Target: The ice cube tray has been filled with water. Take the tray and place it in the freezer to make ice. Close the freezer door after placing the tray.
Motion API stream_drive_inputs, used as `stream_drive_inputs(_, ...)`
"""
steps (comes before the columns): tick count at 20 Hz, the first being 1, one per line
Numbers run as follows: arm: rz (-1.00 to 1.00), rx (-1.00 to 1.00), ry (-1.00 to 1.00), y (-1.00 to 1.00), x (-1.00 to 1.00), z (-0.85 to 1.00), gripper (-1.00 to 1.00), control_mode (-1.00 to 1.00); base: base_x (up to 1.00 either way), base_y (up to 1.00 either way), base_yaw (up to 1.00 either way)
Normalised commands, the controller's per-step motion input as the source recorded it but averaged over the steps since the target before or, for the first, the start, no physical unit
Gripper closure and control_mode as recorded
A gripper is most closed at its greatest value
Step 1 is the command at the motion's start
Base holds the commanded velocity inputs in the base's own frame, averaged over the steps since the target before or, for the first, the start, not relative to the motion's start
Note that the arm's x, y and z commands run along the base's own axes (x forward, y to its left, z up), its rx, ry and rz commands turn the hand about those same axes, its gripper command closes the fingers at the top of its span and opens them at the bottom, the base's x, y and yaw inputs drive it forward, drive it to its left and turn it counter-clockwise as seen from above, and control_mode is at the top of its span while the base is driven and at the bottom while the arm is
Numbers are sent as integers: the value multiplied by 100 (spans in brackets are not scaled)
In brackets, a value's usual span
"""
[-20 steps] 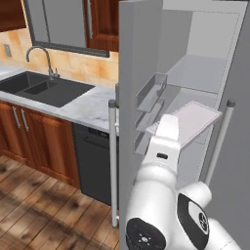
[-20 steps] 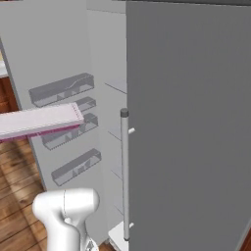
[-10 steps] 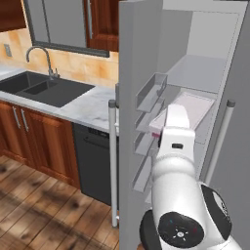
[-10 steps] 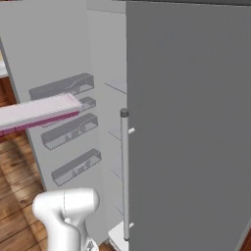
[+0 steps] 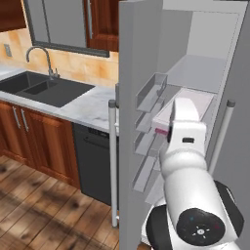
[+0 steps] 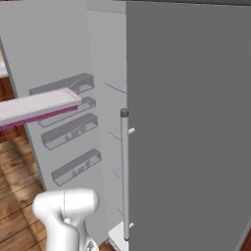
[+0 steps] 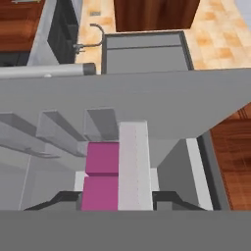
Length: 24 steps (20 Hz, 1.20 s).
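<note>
The ice cube tray [image 5: 184, 108], a pale pinkish slab with a magenta underside, is held level with its far end still in front of the open freezer [image 5: 197, 73]. My arm's white wrist covers its near end in the left base view. From the right base it juts past the door bins as ice cube tray [image 6: 38, 107]. In the hand view my gripper [image 7: 117, 200] is shut on the ice cube tray [image 7: 133, 164], with one dark fingertip on each side. The freezer door [image 5: 134, 58] stands wide open to the left.
Bins [image 5: 150, 92] line the open door's inner face, close to the tray's left side. The fridge's shut right-hand door [image 6: 191, 122] and its bar handle [image 6: 124, 171] bound the right. The counter [image 5: 93, 106], sink [image 5: 41, 88] and black dishwasher [image 5: 93, 161] lie left of the door.
My arm has raised the tray and turned it in front of the open freezer compartment. The grip has stayed shut and the door has not moved.
</note>
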Motion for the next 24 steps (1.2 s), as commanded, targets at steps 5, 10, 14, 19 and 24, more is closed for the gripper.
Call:
stream_drive_inputs(5, 1, 0, -12, -24, 0, 0, 100, -100, 0, 0, 0)
stream_drive_inputs(10, 0, 0, -9, -38, 0, 0, 100, -100, 0, 0, 0)
stream_drive_inputs(14, 0, 0, -1, -43, 17, 0, 100, -100, 0, 0, 0)
stream_drive_inputs(19, 5, 0, 1, -34, 46, 0, 100, -100, 0, 0, 0)
stream_drive_inputs(24, 11, 0, 2, -13, 57, 0, 100, -100, 0, 0, 0)
